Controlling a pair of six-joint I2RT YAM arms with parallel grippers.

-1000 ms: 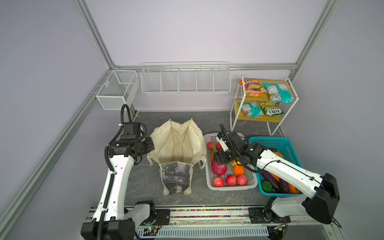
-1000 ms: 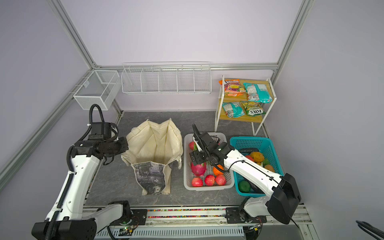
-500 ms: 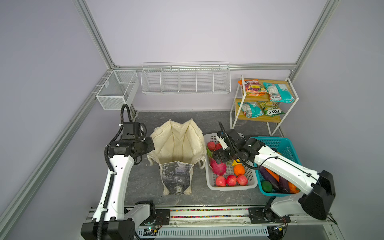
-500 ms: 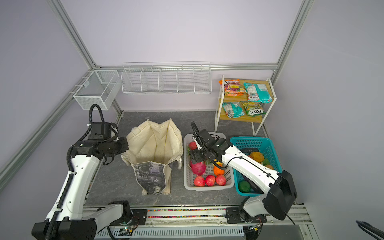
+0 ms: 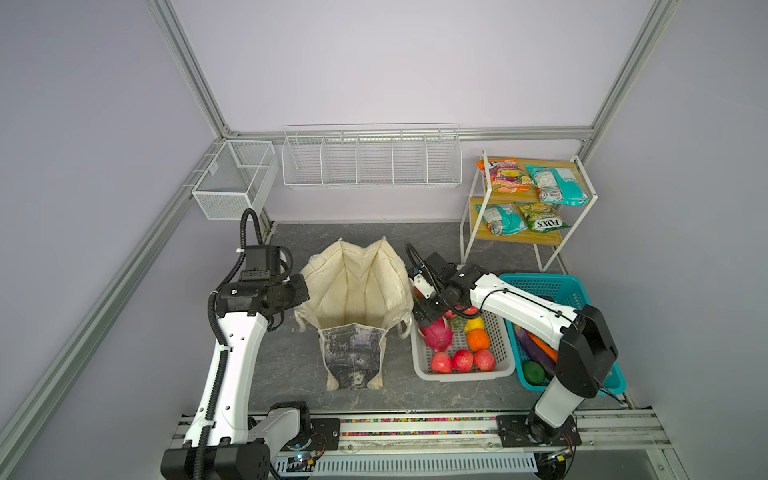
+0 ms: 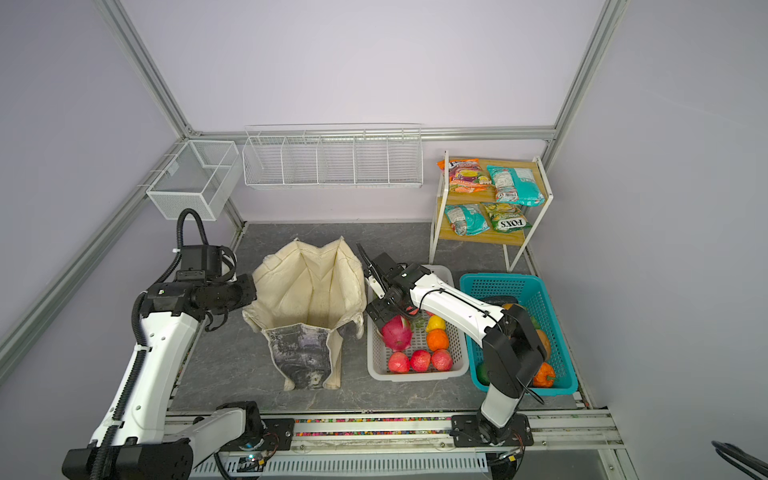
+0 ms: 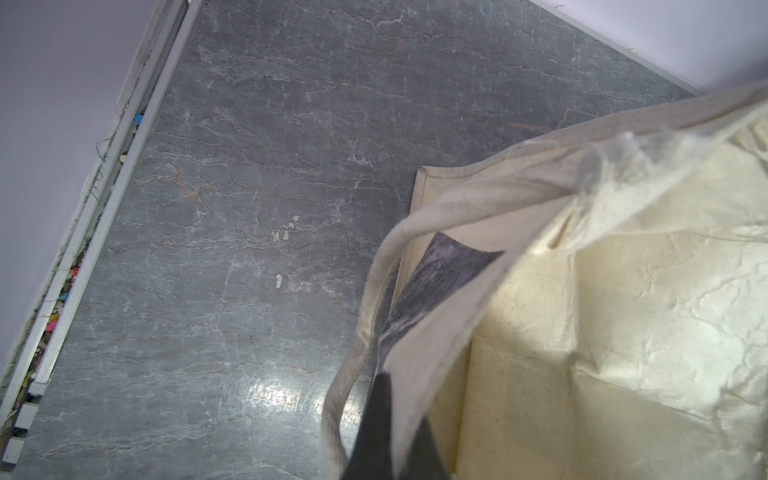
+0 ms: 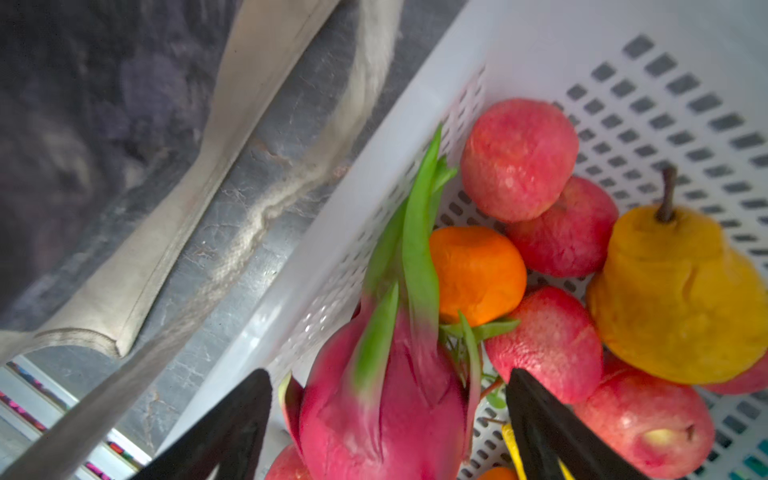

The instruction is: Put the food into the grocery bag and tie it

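**A:** Where's the dragon fruit (image 5: 437,333)?

**B:** In the basket (image 5: 461,376), against the long edge that faces the bag (image 5: 357,286). The basket sits just beside the bag, toward the table's (image 5: 291,365) right edge.

**A:** And the right claw (image 8: 386,374)?

**B:** Spread wide, one jaw each side of the fruit's fat end. In the wrist view both jaws stand a little off the skin. I'd call it straddled, not yet clamped.

**A:** So the job is closing well.

**B:** Yes. Squeeze across the thick middle, not the green tips, which would just bend. An apple (image 8: 544,345) sits right by one jaw and an orange (image 8: 478,274) is tucked under the leaves. Centre the claw first so neither gets pinched too.

**A:** Then?

**B:** Lift straight up past the basket wall before swinging across. Otherwise the fruit may snag on the rim.

**A:** Is the bag ready?

**B:** Its mouth gapes in both top views and nothing shows inside. The left claw (image 5: 301,291) is closed at the bag's left rim, apparently pinching the cloth. Drop the fruit low in the mouth, well clear of that rim.
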